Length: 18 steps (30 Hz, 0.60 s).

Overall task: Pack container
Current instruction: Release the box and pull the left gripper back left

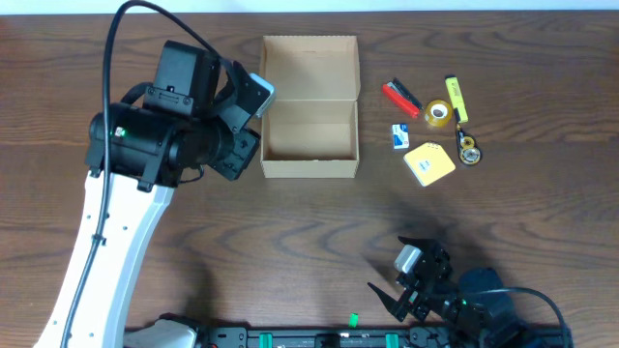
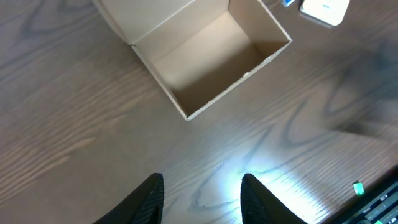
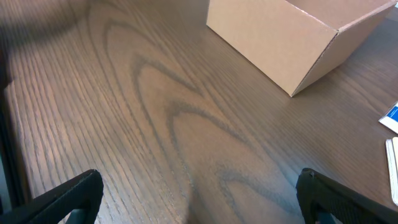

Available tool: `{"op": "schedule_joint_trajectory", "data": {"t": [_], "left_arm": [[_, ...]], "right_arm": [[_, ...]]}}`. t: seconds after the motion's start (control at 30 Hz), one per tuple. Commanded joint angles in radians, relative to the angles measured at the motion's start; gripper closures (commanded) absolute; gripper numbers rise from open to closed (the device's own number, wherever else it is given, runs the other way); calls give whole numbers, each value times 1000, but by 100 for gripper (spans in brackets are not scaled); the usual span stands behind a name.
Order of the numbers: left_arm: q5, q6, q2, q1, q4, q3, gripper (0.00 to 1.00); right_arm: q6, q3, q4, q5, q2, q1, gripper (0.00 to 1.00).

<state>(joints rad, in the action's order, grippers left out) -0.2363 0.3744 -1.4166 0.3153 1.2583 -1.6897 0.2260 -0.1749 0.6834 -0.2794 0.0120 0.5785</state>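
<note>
On the wooden worktop [image 1: 290, 242] the container [image 1: 309, 167] sits back of centre with its flap open and nothing inside. It looks like light, thin cardboard that would slide or dent, so I would grip a side wall near a corner, not the flap. The left tool [image 2: 202, 199] hovers beside it, jaws partly apart and empty, the right tool [image 3: 199, 193] is fully spread and empty, and the sticky-note pad [image 1: 428, 163], tape roll [image 1: 437, 113] and highlighter [image 1: 455, 97] lie loose to the box's right.
</note>
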Motion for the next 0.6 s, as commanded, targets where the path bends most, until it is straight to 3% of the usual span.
{"op": "schedule_joint_trajectory", "data": {"t": [0.0,0.17,0.23,0.27,0.3,0.57], "left_arm": [[-28,31,49,-1,5,-17,58],[-35,53,101,-1,6,-17,41],[-31,52,113,-1,6,-17,26],[-24,52,117,-1,6,-17,8],[-16,52,119,-1,6,-17,5],[8,52,118,-1,27,-17,5]], "right_arm": [[-13,9,5,-1,-6,7,1],[-12,9,5,-1,-6,7,1],[-12,9,5,-1,-6,7,1],[-12,9,5,-1,-6,7,1],[-12,9,5,-1,-6,7,1],[-13,9,5,-1,-6,7,1]]}}
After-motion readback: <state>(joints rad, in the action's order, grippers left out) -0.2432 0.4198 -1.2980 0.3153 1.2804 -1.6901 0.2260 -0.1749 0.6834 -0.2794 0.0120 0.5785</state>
